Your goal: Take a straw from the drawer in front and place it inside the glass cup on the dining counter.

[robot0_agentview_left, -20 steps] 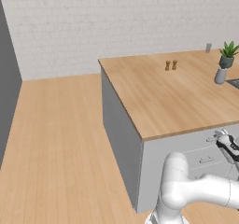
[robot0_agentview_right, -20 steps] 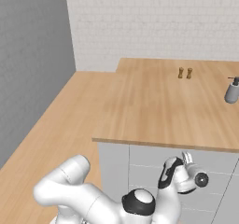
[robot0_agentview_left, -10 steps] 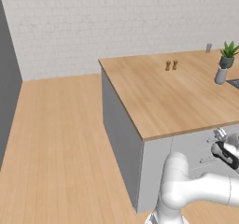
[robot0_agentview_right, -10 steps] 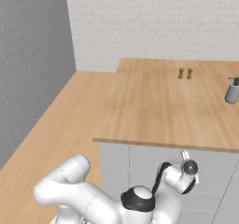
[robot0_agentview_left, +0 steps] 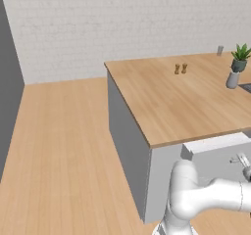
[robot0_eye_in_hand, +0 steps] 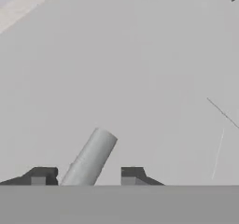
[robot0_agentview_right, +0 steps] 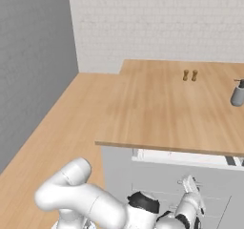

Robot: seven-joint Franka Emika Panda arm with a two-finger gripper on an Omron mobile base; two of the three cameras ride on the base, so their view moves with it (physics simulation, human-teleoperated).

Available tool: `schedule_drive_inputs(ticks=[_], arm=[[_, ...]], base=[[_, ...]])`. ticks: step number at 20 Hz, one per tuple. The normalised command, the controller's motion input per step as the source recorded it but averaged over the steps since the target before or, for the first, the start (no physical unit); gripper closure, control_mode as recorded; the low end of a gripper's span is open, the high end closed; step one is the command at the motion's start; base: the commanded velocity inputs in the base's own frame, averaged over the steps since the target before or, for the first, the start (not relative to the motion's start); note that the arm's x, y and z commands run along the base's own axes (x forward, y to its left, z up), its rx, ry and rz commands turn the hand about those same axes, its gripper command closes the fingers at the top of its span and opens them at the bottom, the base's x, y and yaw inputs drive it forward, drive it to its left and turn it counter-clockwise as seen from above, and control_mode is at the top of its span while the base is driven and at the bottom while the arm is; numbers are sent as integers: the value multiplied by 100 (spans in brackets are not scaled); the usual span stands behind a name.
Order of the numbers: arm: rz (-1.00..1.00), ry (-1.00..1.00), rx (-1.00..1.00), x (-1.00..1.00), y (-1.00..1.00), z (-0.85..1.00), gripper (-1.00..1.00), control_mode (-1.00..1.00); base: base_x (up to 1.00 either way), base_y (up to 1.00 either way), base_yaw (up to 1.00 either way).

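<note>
Two fingertips of the end effector (robot0_eye_in_hand: 86,175) are set either side of the handle (robot0_eye_in_hand: 91,157), parted, not clamped. The drawer (robot0_agentview_right: 183,157) is barely opened below the counter (robot0_agentview_right: 176,109); a straight, level pull is advised. The straw is unseen.

Drawer (robot0_agentview_right: 181,157) front and handle (robot0_eye_in_hand: 88,158) before claw (robot0_eye_in_hand: 87,176)

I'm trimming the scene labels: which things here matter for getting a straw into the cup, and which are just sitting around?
Job:
drawer, slightly open
its handle, between the gripper fingertips
dining counter
glass cup, far corner

Bystanders:
plant pot
pump bottle
two small brown shakers
</note>
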Motion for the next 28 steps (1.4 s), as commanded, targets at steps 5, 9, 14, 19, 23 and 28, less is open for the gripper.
schedule_drive_inputs(ticks=[5, 9, 14, 19, 23, 28], arm=[[-3, 81, -3, -100, -100, -12, 100, -100], [-3, 83, -5, -100, -99, -13, 100, -100], [-3, 86, -6, -100, -91, -18, 100, -100], [-3, 86, -5, -99, -73, -25, 100, -100], [0, 42, -2, -60, 6, 43, -100, -100], [-2, 0, -1, -19, 20, 100, -100, -100]], base=[[0, 0, 0], [0, 0, 0], [0, 0, 0], [0, 0, 0], [0, 0, 0], [0, 0, 0]])
